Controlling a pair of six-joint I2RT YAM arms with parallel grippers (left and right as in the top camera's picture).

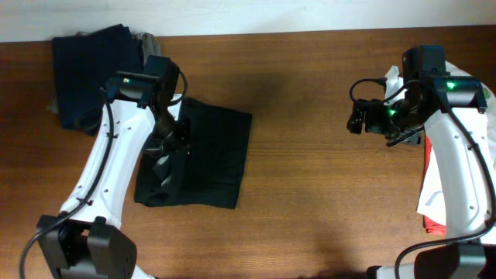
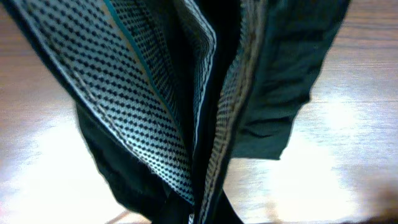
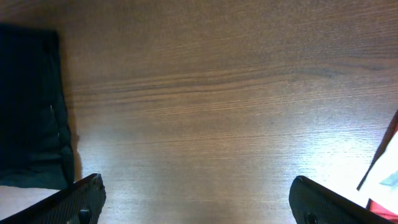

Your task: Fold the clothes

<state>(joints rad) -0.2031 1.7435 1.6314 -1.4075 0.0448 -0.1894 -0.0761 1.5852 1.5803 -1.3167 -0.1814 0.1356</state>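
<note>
A black garment point(image 1: 209, 151) lies partly folded on the left half of the wooden table. My left gripper point(image 1: 169, 143) is shut on a bunched part of it and lifts that part. In the left wrist view the black garment point(image 2: 273, 93) hangs from the jaws, its white-and-black mesh lining showing, and the fingertips are hidden by cloth. My right gripper point(image 1: 358, 120) is open and empty above bare wood at the right. Its two fingertips point(image 3: 196, 205) frame bare table, with the black garment point(image 3: 31, 106) at that view's left edge.
A folded dark navy stack point(image 1: 93, 74) lies at the back left corner. White and red clothes point(image 1: 438, 209) lie along the right edge under the right arm, and show at the right edge of the right wrist view point(image 3: 385, 180).
</note>
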